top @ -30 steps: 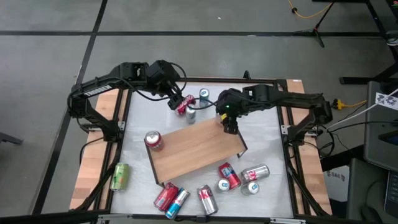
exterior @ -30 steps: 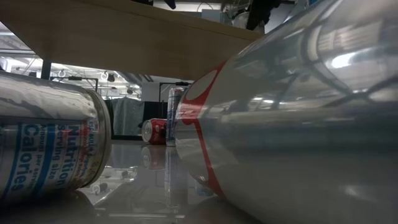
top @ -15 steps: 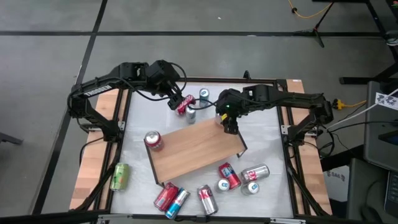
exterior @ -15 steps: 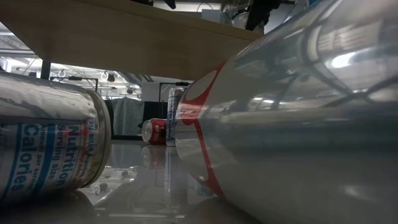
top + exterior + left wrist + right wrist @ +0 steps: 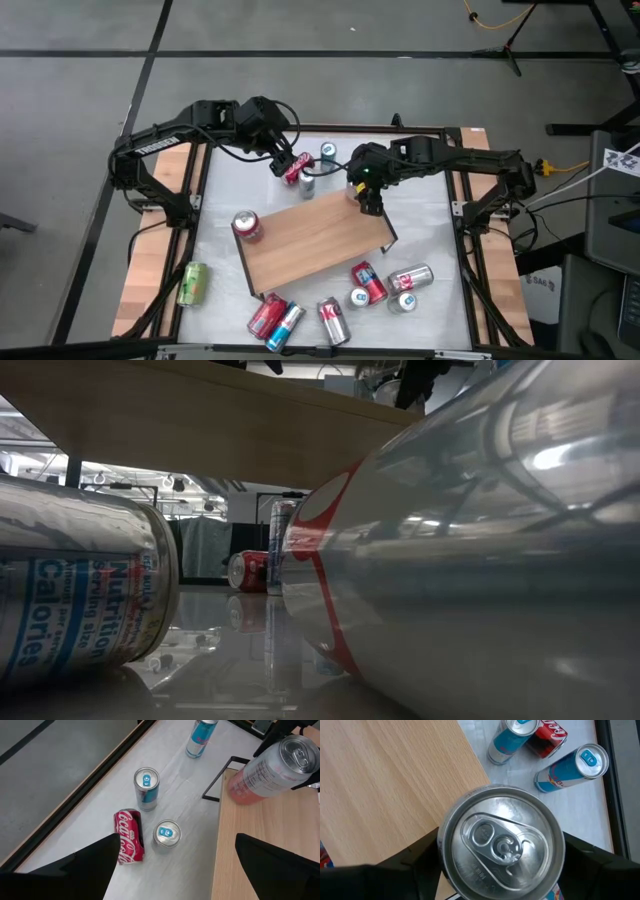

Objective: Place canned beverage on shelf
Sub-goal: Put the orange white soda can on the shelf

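On the shelf [image 5: 315, 235], pink can [image 5: 265, 772].

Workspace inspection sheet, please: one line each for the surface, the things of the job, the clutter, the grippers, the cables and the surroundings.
Surface: white tabletop with black rim, many cans on it.
Job's things: wooden shelf, top bare except at its left and far corners; pink can held upright at the far one.
Clutter: lying red can and two upright blue-top cans behind the shelf; red can at its left corner; green can at the tabletop's left edge; more cans in front.
Grippers: right gripper jaws closed on the pink can; left gripper jaws open above the far cans.
Cables: black cables along both arms; orange cable on the floor.
Surroundings: grey floor; nobody seen.
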Tool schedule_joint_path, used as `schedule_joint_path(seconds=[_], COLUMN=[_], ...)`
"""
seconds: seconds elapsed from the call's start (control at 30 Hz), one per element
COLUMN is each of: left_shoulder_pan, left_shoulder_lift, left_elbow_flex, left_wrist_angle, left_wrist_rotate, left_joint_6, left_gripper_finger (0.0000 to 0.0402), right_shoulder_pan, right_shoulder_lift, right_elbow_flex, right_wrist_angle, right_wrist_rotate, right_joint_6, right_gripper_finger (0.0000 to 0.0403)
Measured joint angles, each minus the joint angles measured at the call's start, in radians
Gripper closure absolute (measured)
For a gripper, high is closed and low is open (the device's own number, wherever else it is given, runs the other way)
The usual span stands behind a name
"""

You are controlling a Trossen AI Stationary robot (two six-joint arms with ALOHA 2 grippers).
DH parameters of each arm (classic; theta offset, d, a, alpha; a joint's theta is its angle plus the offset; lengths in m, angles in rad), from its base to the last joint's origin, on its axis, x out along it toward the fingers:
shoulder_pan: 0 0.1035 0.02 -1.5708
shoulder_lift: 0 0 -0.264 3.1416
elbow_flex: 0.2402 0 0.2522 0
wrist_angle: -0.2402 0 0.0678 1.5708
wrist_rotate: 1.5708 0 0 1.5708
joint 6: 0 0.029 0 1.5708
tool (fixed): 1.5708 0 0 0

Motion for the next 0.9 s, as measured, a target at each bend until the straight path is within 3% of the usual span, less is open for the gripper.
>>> schedule_joint_path(seconds=[0.57,0.9], left_shoulder_pan=[0.0,0.0], left_shoulder_lift=[0.0,0.0], left_elbow_flex=[0.0,0.0], left_wrist_angle=[0.0,0.001], left_wrist_rotate=[0.0,0.0], left_joint_6=[0.0,0.0], left_gripper_finger=[0.0015,0.0015], right_shoulder_pan=[0.0,0.0], right_shoulder_lift=[0.001,0.006], right_elbow_flex=[-0.001,-0.006], right_wrist_angle=[-0.002,-0.013], right_wrist_rotate=[0.0,-0.003], right_joint_6=[-0.006,-0.009], right_gripper_finger=[0.0106,0.0019])
